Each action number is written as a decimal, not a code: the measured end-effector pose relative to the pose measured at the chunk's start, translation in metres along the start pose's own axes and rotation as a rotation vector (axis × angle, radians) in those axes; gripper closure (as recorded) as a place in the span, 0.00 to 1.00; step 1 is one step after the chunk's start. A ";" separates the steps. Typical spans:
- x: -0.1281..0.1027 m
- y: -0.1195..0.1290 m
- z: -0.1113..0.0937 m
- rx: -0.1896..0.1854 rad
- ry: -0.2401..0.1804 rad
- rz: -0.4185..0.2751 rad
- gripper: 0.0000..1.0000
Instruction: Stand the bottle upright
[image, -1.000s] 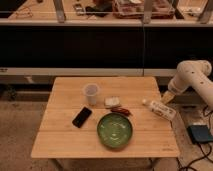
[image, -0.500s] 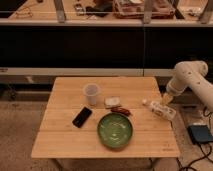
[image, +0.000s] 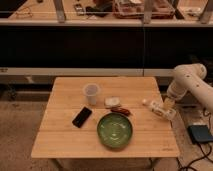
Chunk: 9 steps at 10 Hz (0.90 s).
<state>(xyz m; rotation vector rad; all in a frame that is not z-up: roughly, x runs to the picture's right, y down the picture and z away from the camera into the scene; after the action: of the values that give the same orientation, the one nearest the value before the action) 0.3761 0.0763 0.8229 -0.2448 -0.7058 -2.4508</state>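
Guessing the bottle (image: 158, 107), right edge of the bench (image: 65, 135), is light, slick; we'd pinch mid-body. Our gripper (image: 169, 103) sits beside it, jaws wide, empty.

Green bowl (image: 115, 131), black phone (image: 82, 116), whitish bottle (image: 158, 107), pale fingers (image: 169, 102) beside it

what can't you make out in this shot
- Camera view: the gripper is over the lying bottle at the right edge of the table. Its own wrist hides whether it touches the bottle.
- Bottle label: too small to read.
- Arm: cut off by the right edge.
- Small items right of the cup: too blurred to identify.
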 end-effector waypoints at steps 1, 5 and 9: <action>0.000 -0.001 0.001 -0.004 -0.013 -0.022 0.33; 0.008 -0.001 0.009 -0.029 -0.071 -0.074 0.33; 0.019 -0.006 0.015 -0.089 -0.152 -0.072 0.33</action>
<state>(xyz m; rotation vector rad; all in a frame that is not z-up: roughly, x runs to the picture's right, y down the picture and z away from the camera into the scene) 0.3571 0.0794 0.8396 -0.4513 -0.6806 -2.5559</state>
